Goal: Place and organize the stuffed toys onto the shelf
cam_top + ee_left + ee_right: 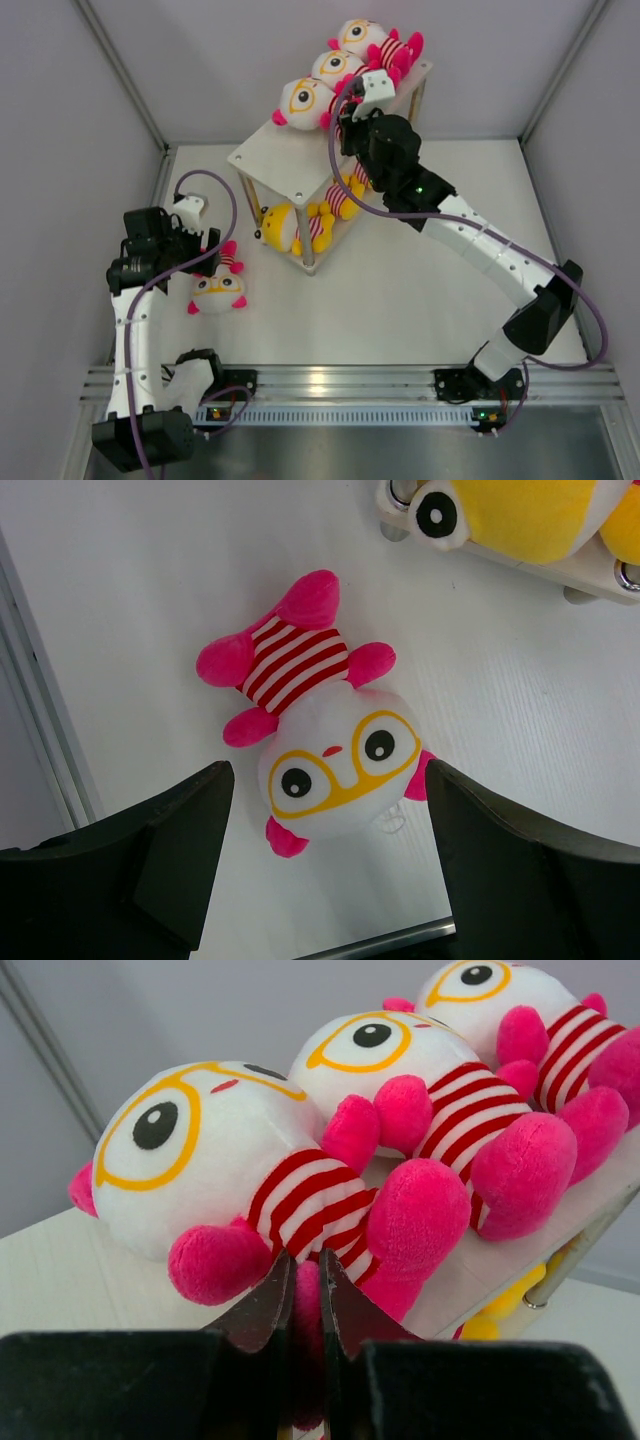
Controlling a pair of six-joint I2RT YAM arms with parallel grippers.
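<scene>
Three white-headed toys with yellow glasses and pink limbs lie in a row on the shelf's top board [270, 160]. My right gripper [307, 1275] is shut on a pink limb of the nearest one [215, 1165], which also shows in the top view [302, 100]. Yellow toys [285, 228] lie on the lower board. Another white-headed toy [325, 735] lies face up on the table [218, 290]. My left gripper [325, 855] is open above it, its fingers either side of the head, not touching.
The shelf [305, 262] stands at an angle at the table's back centre, its metal posts at the corners. Grey walls close in the left, right and back. A metal rail [350, 380] runs along the near edge.
</scene>
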